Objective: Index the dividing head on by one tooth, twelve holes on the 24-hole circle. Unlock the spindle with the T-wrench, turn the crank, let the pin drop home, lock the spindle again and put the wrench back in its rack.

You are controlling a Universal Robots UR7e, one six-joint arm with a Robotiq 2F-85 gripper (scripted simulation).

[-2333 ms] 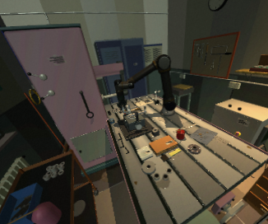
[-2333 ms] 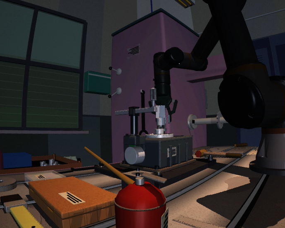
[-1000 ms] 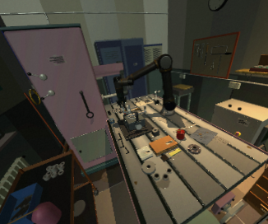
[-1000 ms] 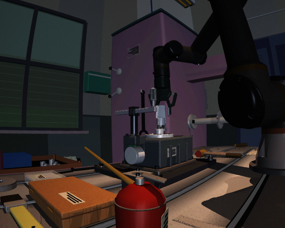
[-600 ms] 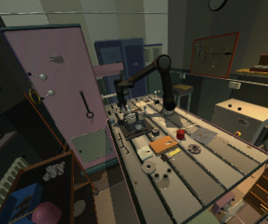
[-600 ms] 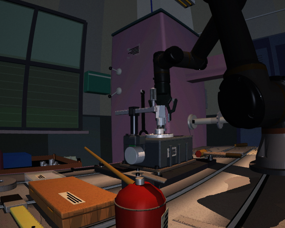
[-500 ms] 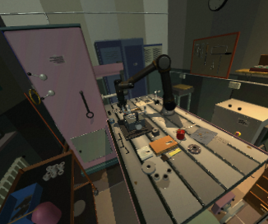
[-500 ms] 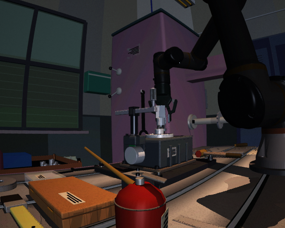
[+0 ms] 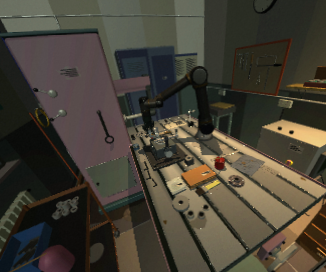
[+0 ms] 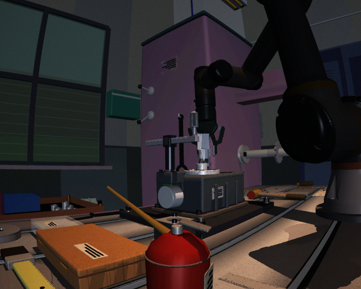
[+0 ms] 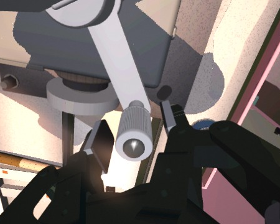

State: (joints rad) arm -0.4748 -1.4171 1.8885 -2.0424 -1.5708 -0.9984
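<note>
The dividing head (image 10: 202, 190) (image 9: 163, 148) is a dark box clamped to the slotted table, with a round hole plate on top and a grey drum on its near end. A pale crank arm (image 11: 118, 62) runs out from its hub to a knurled grey crank handle (image 11: 134, 135) (image 10: 193, 119) that stands upright. My gripper (image 11: 133, 130) (image 10: 210, 137) hangs over the head, open, with the crank handle between its fingers and nothing held. A T-shaped bar (image 10: 171, 141) stands on a dark post at the head's left end.
A red oil can (image 10: 177, 259) with a long spout stands in the foreground beside an orange wooden case (image 10: 90, 252). A mallet (image 10: 275, 195) lies right of the head. The purple cabinet (image 10: 202, 93) rises close behind, and a shaft with a flange (image 10: 261, 153) juts out at gripper height.
</note>
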